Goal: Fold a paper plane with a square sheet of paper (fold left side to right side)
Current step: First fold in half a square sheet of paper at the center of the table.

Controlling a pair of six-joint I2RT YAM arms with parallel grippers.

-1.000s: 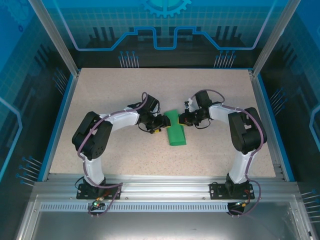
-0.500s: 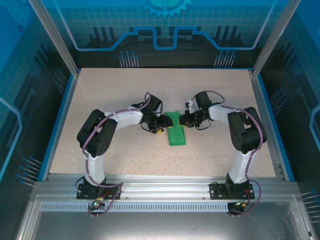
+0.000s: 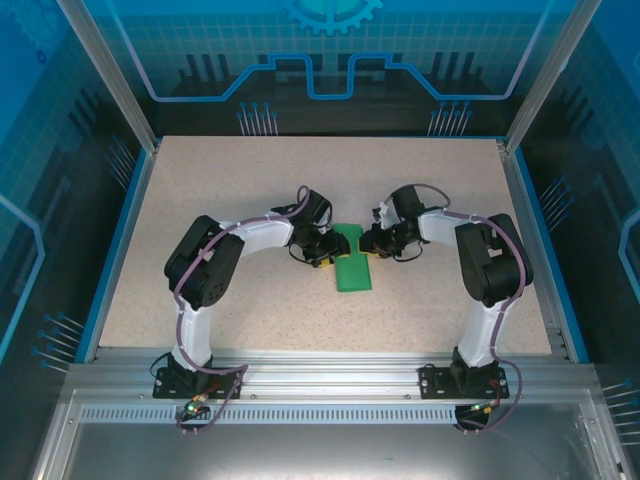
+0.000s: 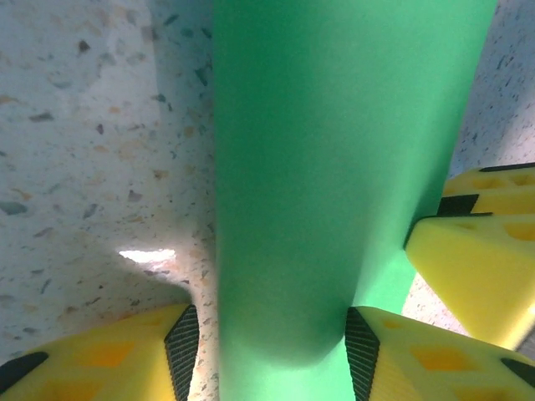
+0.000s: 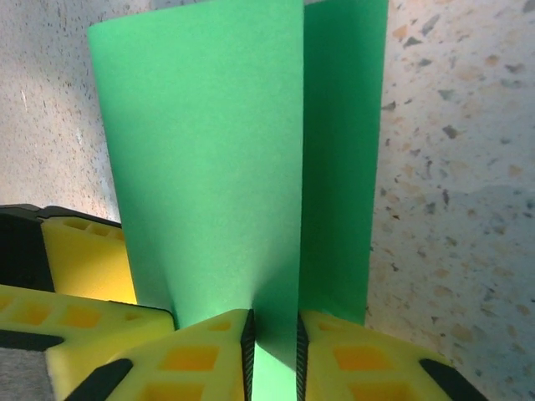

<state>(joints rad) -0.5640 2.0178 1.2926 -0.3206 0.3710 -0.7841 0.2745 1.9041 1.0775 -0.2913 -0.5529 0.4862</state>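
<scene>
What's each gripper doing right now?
Left gripper: open, jaws straddling the green paper sheet.
Right gripper: jaws barely apart around it; grip cannot be told.

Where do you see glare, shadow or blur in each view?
Left wrist: a bright glare patch on the table, with shadow just below it; the paper's near end is blurred. Right wrist: paper edges are sharp, table shaded at left. Top external: even, soft light, no hard shadows.

The folded square sheet of paper (image 5: 209, 167) rises from between the narrowly parted yellow jaws.
</scene>
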